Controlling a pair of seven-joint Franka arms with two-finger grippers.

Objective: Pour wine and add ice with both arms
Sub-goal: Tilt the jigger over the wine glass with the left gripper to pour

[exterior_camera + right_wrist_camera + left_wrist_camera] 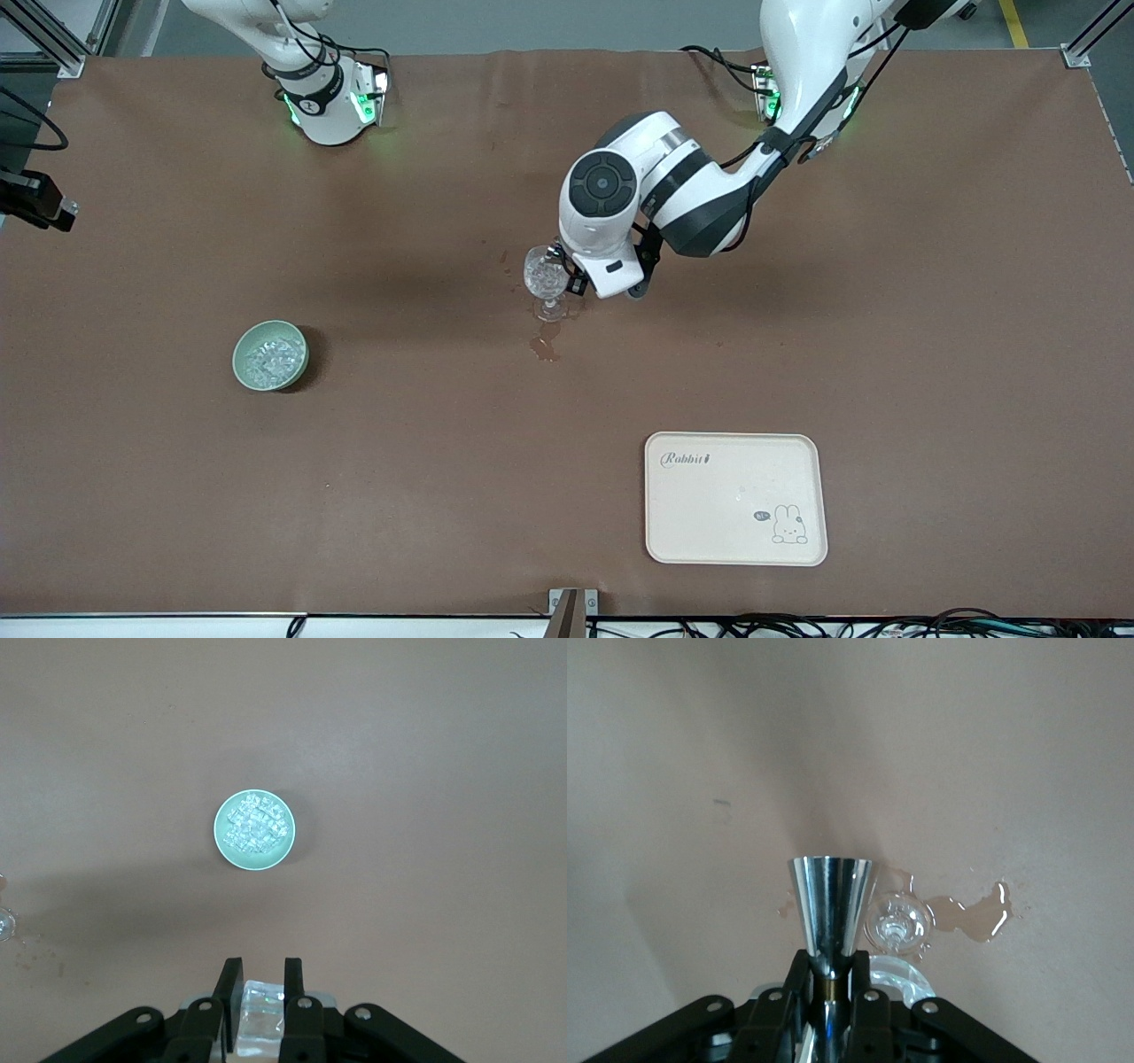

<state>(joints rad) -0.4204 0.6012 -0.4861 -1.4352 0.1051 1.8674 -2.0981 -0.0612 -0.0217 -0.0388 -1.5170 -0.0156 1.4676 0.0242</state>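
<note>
In the front view we saw the left arm (pixel 700 190) reaching from its base to the middle of the brown tabletop (pixel 930 337), its left gripper (pixel 578 282) low beside a clear stemmed wine glass (pixel 546 276) that stood upright. A small wet patch (pixel 544 346) lay on the tabletop just nearer the camera than the glass. A pale green bowl (pixel 270 355) sat toward the right arm's end, holding the ice (pixel 269 358). A cream tray (pixel 735 498) with a rabbit drawing lay near the camera, toward the left arm's end. Of the right arm (pixel 310 80) we saw only the base, the lower links and, at the left edge, the gripper here.

In the left wrist view, the left gripper's jaws were closed on a shiny metal cone-shaped cup (pixel 832 904), probably a jigger, though we could not be sure. The wine glass (pixel 898 927) stood just beside it, and the spilled liquid (pixel 976 918) spread on the tabletop next to the glass's foot.

In the right wrist view, the right gripper (pixel 260 988) hung high over the tabletop, its jaws clamped on a clear ice cube (pixel 260 1014). Well below it sat the green bowl (pixel 221 842) with the remaining ice (pixel 255 828) heaped inside.
</note>
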